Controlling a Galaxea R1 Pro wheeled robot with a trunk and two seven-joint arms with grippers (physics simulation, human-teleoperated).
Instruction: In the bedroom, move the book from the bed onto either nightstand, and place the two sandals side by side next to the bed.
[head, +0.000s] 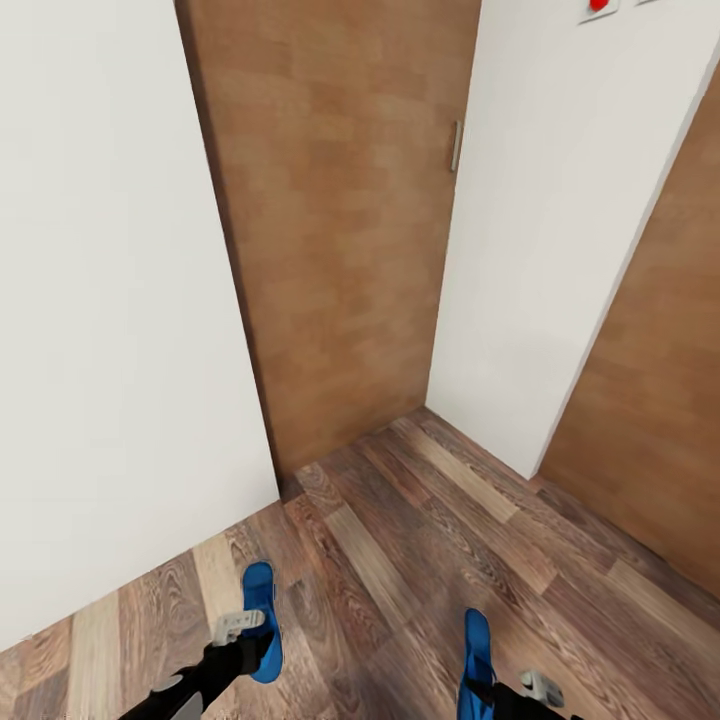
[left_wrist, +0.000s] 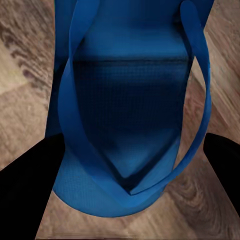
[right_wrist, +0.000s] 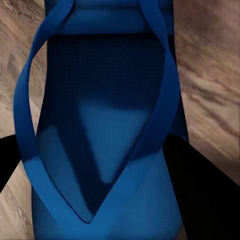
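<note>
I hold one bright blue sandal in each hand above the wood-plank floor. The left sandal (head: 262, 598) sits in my left gripper (head: 250, 648), which is shut on it. In the left wrist view that sandal (left_wrist: 125, 100) lies with its straps up between the black fingers (left_wrist: 27, 180) of the gripper (left_wrist: 130, 160). The right sandal (head: 477, 640) is in my right gripper (head: 497, 690), also shut. In the right wrist view this sandal (right_wrist: 105, 90) is close up in the gripper (right_wrist: 105, 167). The book, the bed and the nightstand are out of view.
I face a corner. A white wall (head: 110, 300) stands close on the left, and a brown door (head: 340, 230) with a small handle (head: 455, 146) is straight ahead. Another white wall (head: 560, 220) and a second brown door (head: 660, 400) are on the right. Wood floor (head: 400, 560) lies between.
</note>
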